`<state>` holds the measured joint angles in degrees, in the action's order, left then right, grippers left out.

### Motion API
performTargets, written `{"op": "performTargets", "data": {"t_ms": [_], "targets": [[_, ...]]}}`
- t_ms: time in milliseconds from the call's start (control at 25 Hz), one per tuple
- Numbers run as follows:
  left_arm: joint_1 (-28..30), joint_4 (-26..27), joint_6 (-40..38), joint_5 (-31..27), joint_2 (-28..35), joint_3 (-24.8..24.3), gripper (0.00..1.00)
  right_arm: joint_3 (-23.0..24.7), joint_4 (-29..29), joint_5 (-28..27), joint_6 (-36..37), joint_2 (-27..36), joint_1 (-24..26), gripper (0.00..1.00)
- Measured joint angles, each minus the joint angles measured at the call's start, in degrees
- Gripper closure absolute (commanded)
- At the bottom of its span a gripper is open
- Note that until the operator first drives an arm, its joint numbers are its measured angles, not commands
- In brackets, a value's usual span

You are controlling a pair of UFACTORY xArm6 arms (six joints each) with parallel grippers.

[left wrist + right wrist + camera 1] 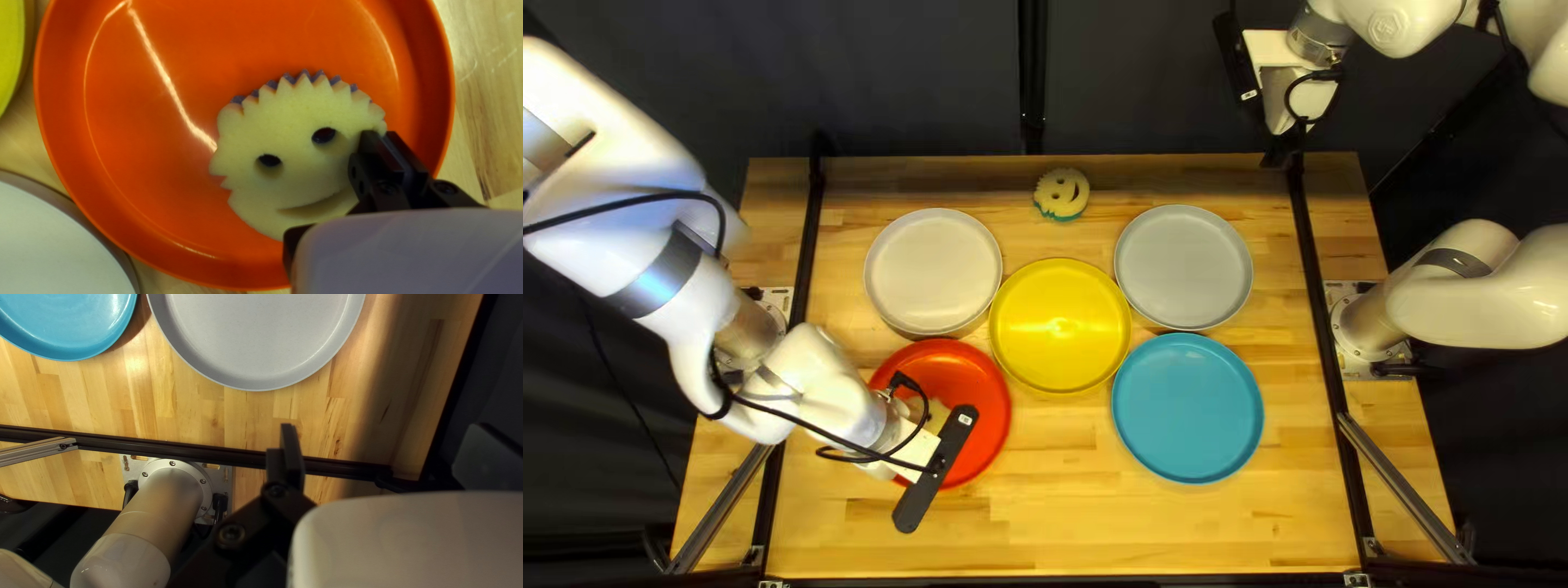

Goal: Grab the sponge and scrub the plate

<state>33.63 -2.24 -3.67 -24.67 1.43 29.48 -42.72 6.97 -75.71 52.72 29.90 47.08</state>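
Red round plate (986, 397): pale-yellow, smiley foam sponge (294, 125) inside. Left gripper (917, 450) above plate, fingers closed at sponge's edge. Right gripper (1288, 139) (well apart from plate), fingers open.

- Five round plates in total: one red plate (989, 408), one yellow plate (1060, 327), one blue plate (1187, 408), one off-white plate (933, 272) and one light grey plate (1184, 268).
- Two smiley-faced sponges in total: one sponge in the red plate (297, 185), and a second sponge (1062, 194).
- Two white robot arms: one left arm (610, 196), one right arm (1481, 289).
- One wooden counter (1046, 523).
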Motion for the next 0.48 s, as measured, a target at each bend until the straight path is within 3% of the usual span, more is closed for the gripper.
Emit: {"op": "performTargets", "data": {"t_ms": [240,480], "targets": [[-1.6,-0.7,2.2,-0.4,-0.5,1.8,1.00,0.0,0.0,0.0,0.0,0.0,0.0,0.00],[-3.6,-2.2,2.7,-6.1,5.8,0.4,1.00,0.0,0.0,0.0,0.0,0.0,0.0,0.00]]}}
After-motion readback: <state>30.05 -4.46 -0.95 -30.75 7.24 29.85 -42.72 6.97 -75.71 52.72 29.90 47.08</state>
